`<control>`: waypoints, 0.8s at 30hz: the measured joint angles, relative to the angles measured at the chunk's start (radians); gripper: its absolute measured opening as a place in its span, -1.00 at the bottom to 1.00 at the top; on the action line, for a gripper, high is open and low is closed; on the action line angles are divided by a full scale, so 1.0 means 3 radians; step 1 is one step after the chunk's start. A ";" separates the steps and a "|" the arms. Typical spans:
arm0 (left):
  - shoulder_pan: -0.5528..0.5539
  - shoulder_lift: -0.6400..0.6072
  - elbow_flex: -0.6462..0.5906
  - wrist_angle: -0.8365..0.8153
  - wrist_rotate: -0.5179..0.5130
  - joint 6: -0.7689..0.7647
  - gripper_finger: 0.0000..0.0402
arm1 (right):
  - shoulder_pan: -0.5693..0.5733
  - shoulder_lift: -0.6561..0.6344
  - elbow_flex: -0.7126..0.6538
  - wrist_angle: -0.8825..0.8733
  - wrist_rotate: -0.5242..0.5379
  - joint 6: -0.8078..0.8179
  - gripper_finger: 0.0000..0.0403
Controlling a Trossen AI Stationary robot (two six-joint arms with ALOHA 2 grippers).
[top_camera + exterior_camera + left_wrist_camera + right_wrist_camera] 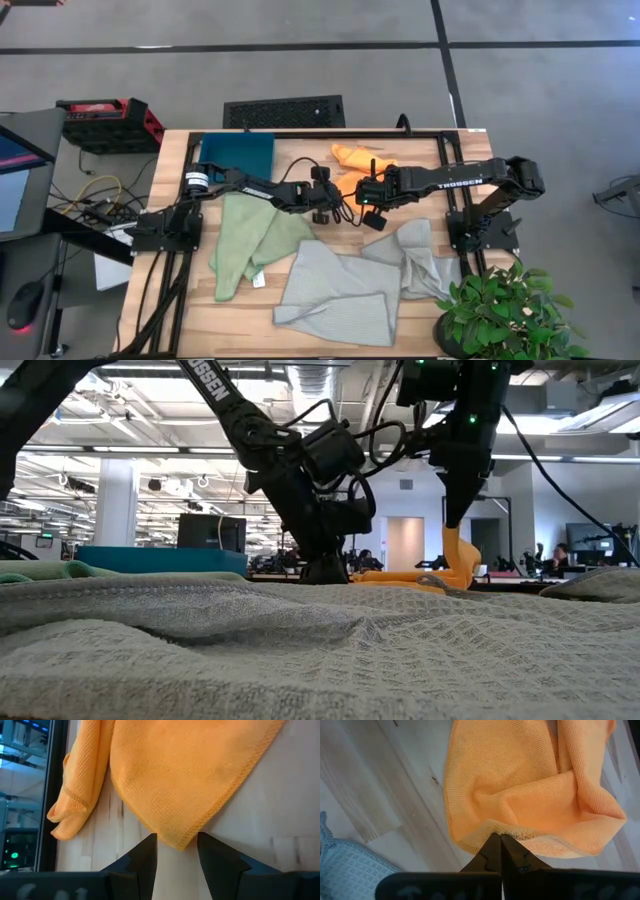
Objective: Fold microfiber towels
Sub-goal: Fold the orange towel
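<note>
With my right gripper (500, 851) pinching the orange towel's (520, 785) edge, I must close the open left gripper (177, 855) squarely on its corner, not the surface (280, 795).

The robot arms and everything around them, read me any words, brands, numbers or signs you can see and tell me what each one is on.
"TROSSEN": white letters along the right arm, readable in the high view.
"OSSEN": end of the same brand on an arm link in the low view; the start is cut off.
White tag on the green towel: too small to read.
Screens and signs in the room behind: too blurred to read.
</note>
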 joint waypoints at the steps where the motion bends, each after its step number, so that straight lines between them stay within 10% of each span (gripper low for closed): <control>1: 0.0010 0.0000 0.0000 0.0001 0.0001 -0.0001 -0.33 | 0.0000 0.0000 0.0000 0.0002 0.0000 0.0000 -0.96; 24: 0.0157 -0.0006 0.0001 -0.0106 0.0507 0.0023 -0.99 | -0.0001 0.0000 0.0000 0.0034 0.0000 0.0003 -0.96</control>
